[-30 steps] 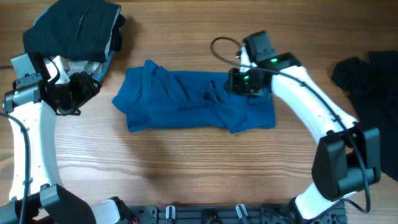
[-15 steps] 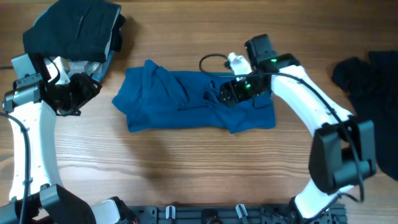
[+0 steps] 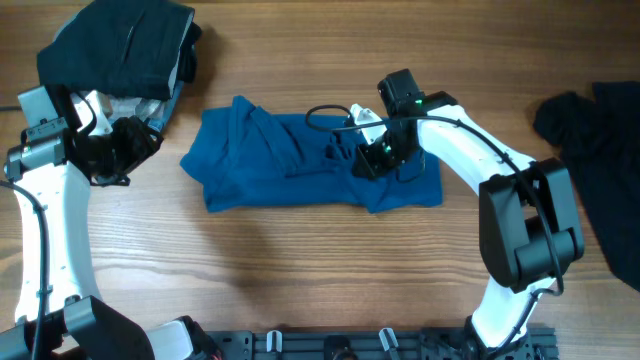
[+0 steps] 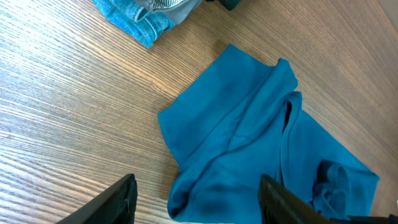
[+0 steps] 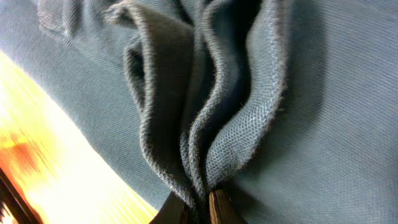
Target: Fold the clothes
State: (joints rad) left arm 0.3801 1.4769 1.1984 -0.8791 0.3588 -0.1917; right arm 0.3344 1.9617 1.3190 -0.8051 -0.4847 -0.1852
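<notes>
A blue shirt [image 3: 290, 165] lies partly folded across the middle of the wooden table. My right gripper [image 3: 365, 160] is down on its right half and is shut on a bunched fold of the blue shirt [image 5: 205, 137], with the cloth pinched between the fingertips [image 5: 200, 208]. My left gripper [image 3: 140, 140] is open and empty, held above the table left of the shirt; its two dark fingers [image 4: 196, 202] frame the shirt's left edge [image 4: 249, 137] in the left wrist view.
A pile of dark clothes [image 3: 120, 45] sits at the back left over a light blue and grey garment [image 4: 146, 12]. Another dark garment [image 3: 595, 130] lies at the right edge. A black rail [image 3: 350, 345] runs along the front edge.
My right gripper has moved left and forward over the shirt's right half and shut on a bunched fold. The left arm has not moved.
</notes>
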